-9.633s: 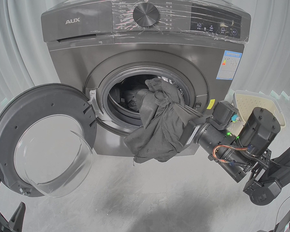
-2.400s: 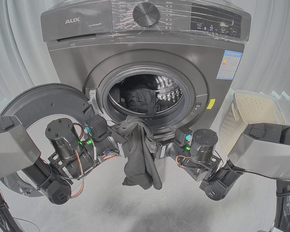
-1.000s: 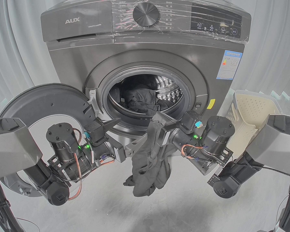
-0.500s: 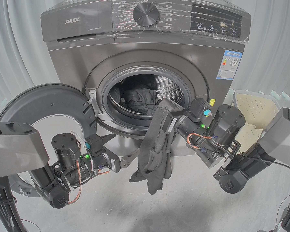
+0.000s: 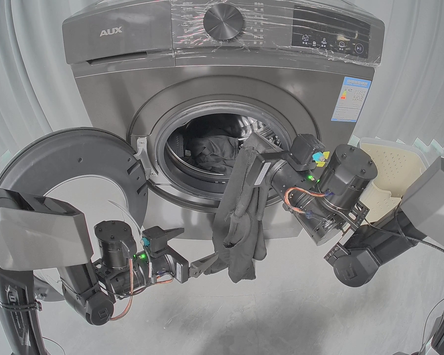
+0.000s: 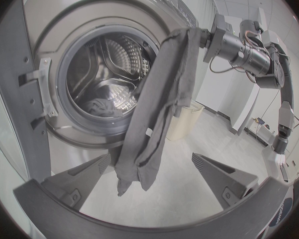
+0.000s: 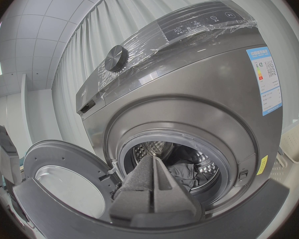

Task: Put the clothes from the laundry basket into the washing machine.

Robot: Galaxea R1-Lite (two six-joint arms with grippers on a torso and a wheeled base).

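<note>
Dangling from the right gripper's [image 5: 251,146] pinch: dark grey cloth garment [image 5: 239,213] at the steel drum's [image 6: 119,57] mouth.
Left gripper [image 6: 150,156] gapes wide, seven o'clock; next, reach for the garment.

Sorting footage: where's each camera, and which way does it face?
Head view: on the head, facing down at the washing machine; left arm and right arm show.
Left wrist view: low on that wrist, looking up at the drum and hanging garment; open left hand shows.
Right wrist view: on that wrist, facing the drum along its right hand, shut on the garment.
All share the drum's dark clothes.
</note>
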